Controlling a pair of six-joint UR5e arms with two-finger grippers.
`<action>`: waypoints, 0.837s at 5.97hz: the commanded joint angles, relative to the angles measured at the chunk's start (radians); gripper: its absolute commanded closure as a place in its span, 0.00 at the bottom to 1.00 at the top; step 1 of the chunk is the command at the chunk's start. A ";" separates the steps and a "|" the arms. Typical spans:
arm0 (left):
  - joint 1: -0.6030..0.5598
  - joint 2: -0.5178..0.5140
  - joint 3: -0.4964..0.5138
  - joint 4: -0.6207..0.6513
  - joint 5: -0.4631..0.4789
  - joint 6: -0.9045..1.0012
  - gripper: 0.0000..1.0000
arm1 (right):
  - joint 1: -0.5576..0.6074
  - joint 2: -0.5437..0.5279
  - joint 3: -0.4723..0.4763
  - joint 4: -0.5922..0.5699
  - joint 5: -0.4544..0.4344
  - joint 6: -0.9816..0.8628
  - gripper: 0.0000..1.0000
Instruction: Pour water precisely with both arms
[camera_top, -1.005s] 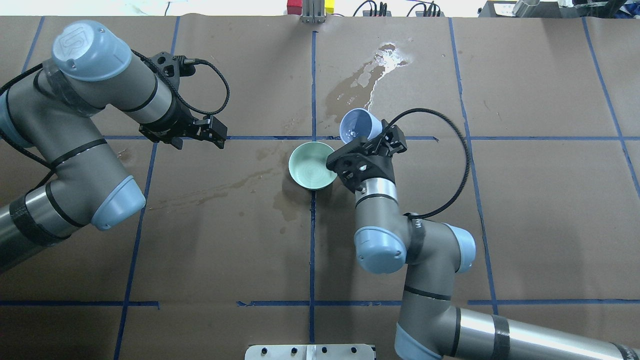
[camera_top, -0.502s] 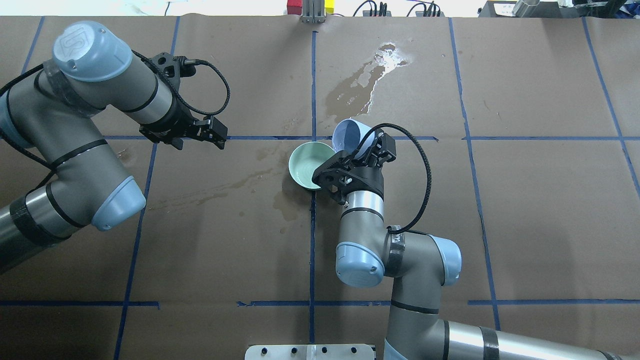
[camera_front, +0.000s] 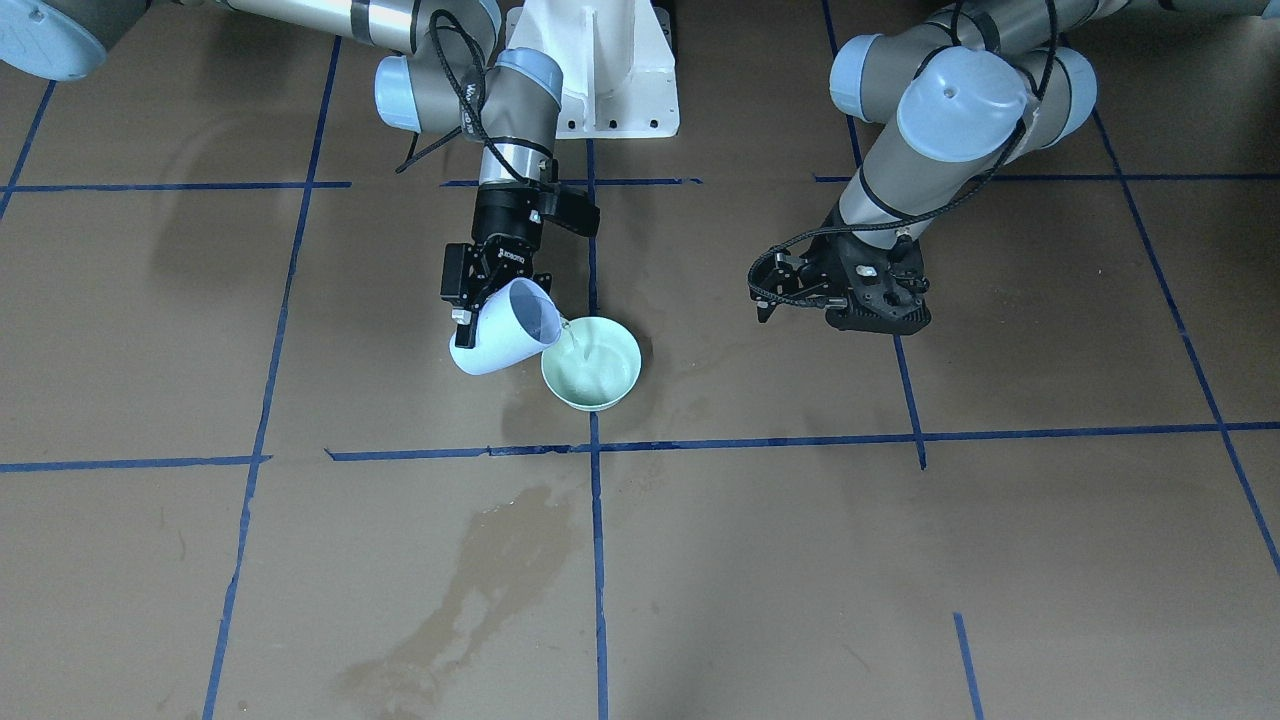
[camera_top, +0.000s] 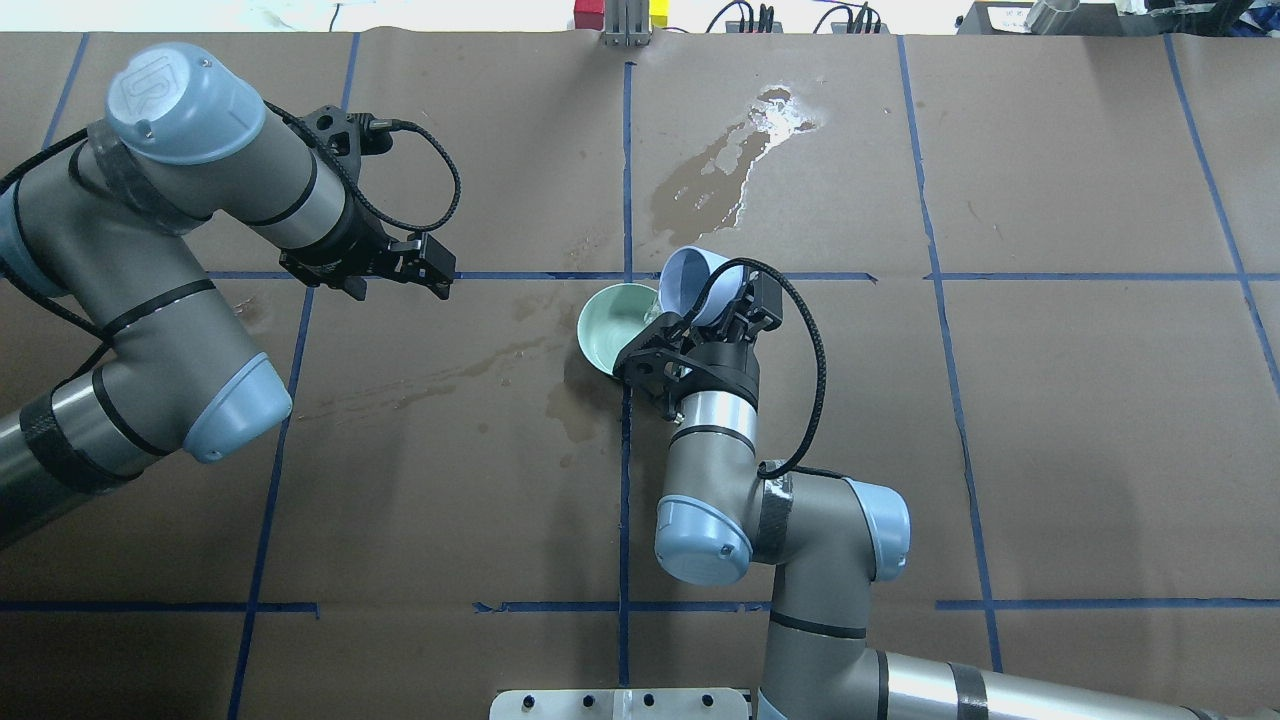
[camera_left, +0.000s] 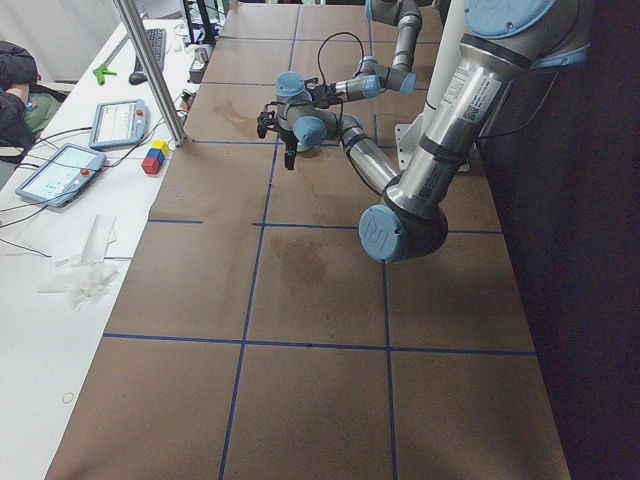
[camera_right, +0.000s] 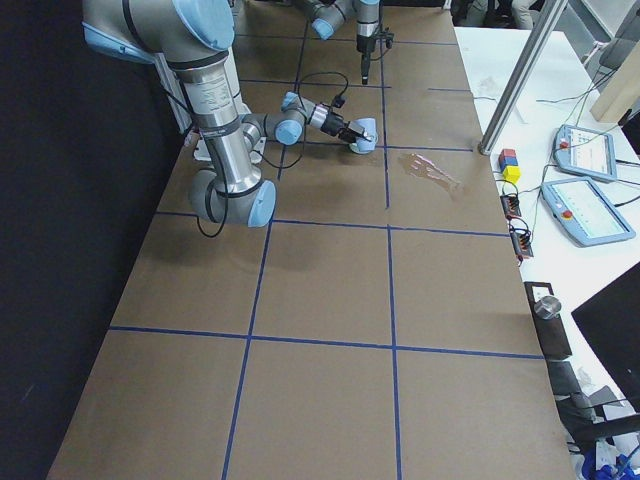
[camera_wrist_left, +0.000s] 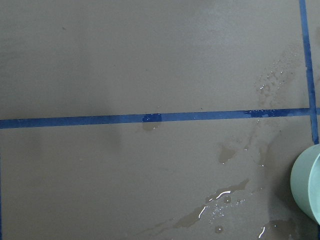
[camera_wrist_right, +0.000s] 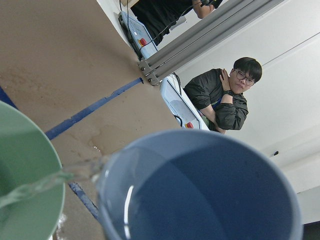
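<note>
pour under way: right arm tips cup over bowl

the right arm (camera_top: 705, 440) holds a pale blue cup (camera_front: 503, 340) in its jaws, which are clamped on the cup's wall. the cup covers most of the fingers. the cup is tipped, with its mouth over the rim of a green bowl (camera_front: 595, 375) that stands on the desk (camera_top: 1050, 400). water (camera_wrist_right: 50, 180) leaves the cup's lip as a thin clear stream and lands inside the bowl. the level in the bowl cannot be made out. in the overhead view the right wrist hides the bowl's near side.

the left arm (camera_top: 180, 200) hangs above the desk, well apart from the bowl. its jaws are wide open. its wrist camera shows only the bowl's edge, cut off at the frame border. wet patches (camera_top: 720, 175) darken the desk beyond the bowl.
</note>
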 joint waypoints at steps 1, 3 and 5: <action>0.000 0.000 -0.001 0.000 0.000 0.000 0.00 | -0.005 0.001 0.001 -0.018 -0.020 -0.032 1.00; -0.001 0.000 -0.001 0.000 0.000 0.002 0.00 | -0.005 0.002 0.001 -0.018 -0.020 -0.033 1.00; -0.001 0.000 -0.001 0.000 0.000 0.002 0.00 | -0.005 0.001 0.001 -0.018 -0.020 -0.041 1.00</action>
